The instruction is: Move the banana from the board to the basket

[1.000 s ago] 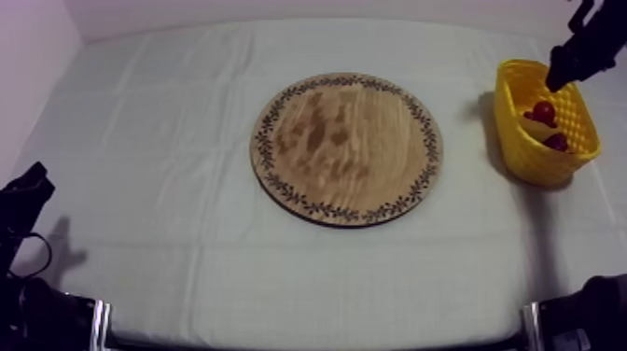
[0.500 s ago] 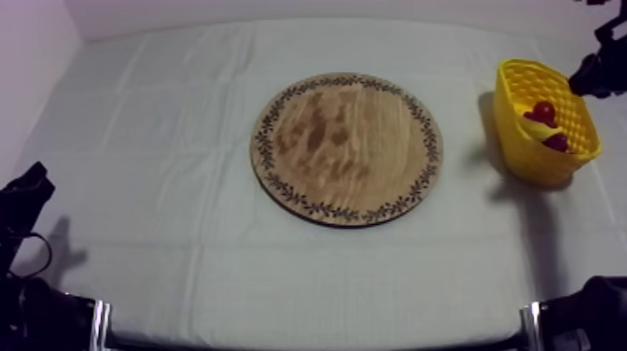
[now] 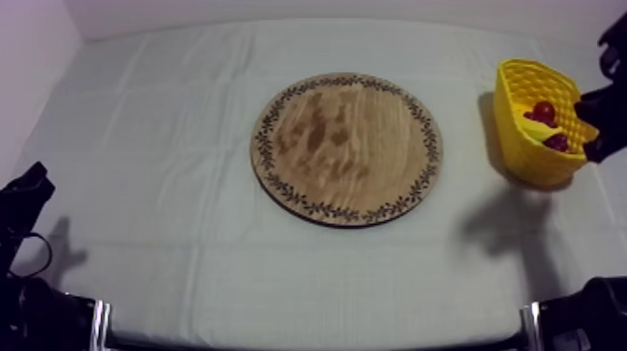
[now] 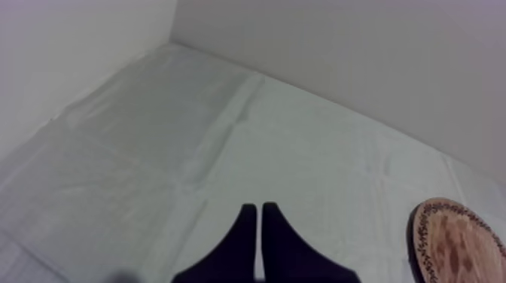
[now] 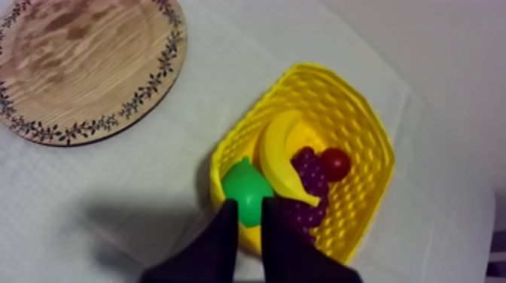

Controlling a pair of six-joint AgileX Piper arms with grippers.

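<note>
Grey-white cloth covers the table, and over it, at the near edge of the yellow basket, hangs the right gripper, its two black fingers drawn close into a narrow wedge with nothing between them. Just beyond its tips lies the green pear. Right behind the pear is the banana, curved across the basket's inside and resting partly on the bunch of grapes. The small red fruit sits past the grapes, toward the far wall. Farther out from the gripper, well apart from the basket, is the round wooden board with its patterned rim and nothing on it. Across the table the left gripper rests low above bare cloth, fingers pressed together and empty, with the board's edge off beyond it to one side. By the look of things the task is as good as done: the banana is inside the basket, the board holds no fruit, and neither gripper grips anything. What seems left is only for the right arm to pull clear of the basket and settle at its own side.
</note>
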